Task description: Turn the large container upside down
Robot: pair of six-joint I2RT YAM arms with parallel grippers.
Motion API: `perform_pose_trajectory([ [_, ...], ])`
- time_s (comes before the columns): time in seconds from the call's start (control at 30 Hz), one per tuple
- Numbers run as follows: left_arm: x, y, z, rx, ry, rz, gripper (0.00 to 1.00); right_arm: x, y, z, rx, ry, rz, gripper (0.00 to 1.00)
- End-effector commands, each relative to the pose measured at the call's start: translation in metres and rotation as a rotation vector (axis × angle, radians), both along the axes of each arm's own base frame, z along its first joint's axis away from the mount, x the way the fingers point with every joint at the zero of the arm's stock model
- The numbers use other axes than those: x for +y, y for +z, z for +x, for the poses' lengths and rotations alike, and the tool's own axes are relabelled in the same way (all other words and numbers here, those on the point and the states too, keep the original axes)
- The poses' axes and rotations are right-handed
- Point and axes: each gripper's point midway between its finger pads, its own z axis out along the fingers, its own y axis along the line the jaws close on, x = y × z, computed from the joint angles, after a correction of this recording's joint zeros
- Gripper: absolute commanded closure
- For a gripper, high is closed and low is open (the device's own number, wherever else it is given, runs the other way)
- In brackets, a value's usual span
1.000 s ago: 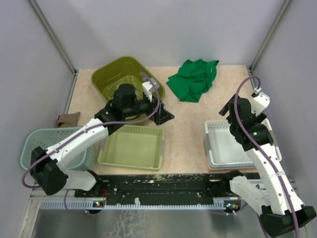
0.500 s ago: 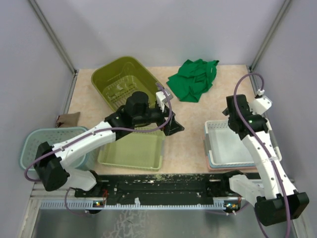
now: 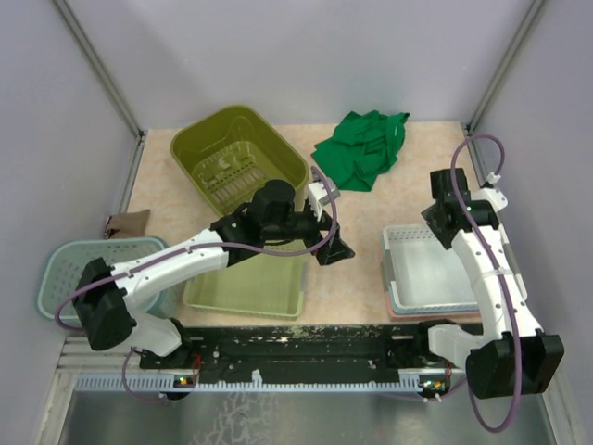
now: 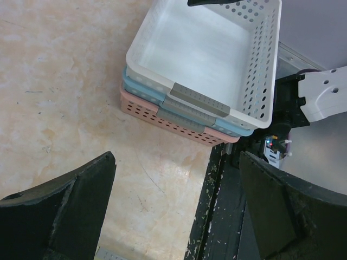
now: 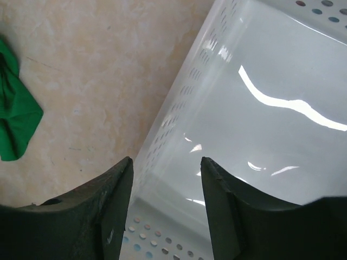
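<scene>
The large olive-green container [image 3: 239,158] stands open side up, a little tilted, at the back left of the table. My left gripper [image 3: 336,249] is open and empty, well above bare table at the centre, well to the right of that container. In the left wrist view it [image 4: 176,179] faces a stack of white, blue and pink baskets [image 4: 206,49]. My right gripper [image 3: 437,221] is open and empty above the far-left wall of the white basket [image 5: 260,124]; its jaws stand apart with nothing between them [image 5: 165,179].
A shallow light-green tray [image 3: 246,278] lies under my left arm at the near edge. A teal basket [image 3: 65,269] sits at the near left, a crumpled green cloth [image 3: 361,148] at the back centre, and the basket stack [image 3: 431,273] at the near right.
My left arm has swung right, from beside the olive container to the table's centre, gripper open throughout. My right arm has come down over the white basket.
</scene>
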Motion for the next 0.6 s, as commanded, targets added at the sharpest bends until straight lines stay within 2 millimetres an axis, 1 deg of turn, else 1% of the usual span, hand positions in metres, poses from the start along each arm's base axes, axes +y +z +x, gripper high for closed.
perform_pose_trajectory([
  [0.0,-0.01,0.018,0.002,-0.054,-0.015,-0.038,0.0,0.004,0.0,0.005,-0.053,-0.025,0.061,0.49],
  [0.1,-0.01,0.018,0.002,-0.06,-0.018,-0.035,0.0,0.004,-0.005,0.005,-0.047,-0.026,0.066,0.48],
  [0.17,-0.01,0.017,0.003,-0.064,-0.017,-0.034,0.0,0.005,-0.008,0.006,-0.042,-0.026,0.07,0.42],
  [0.23,-0.011,0.017,0.002,-0.061,-0.02,-0.033,0.0,0.005,-0.011,0.008,-0.04,-0.027,0.075,0.4],
  [0.3,-0.011,0.016,0.002,-0.06,-0.023,-0.032,0.0,0.005,-0.013,0.01,-0.039,-0.029,0.078,0.41],
  [0.4,-0.012,0.016,0.001,-0.058,-0.026,-0.032,0.0,0.004,-0.013,0.011,-0.042,-0.032,0.081,0.46],
  [0.57,-0.013,0.013,-0.001,-0.054,-0.034,-0.028,0.0,0.0,-0.017,0.017,-0.046,-0.046,0.086,0.46],
])
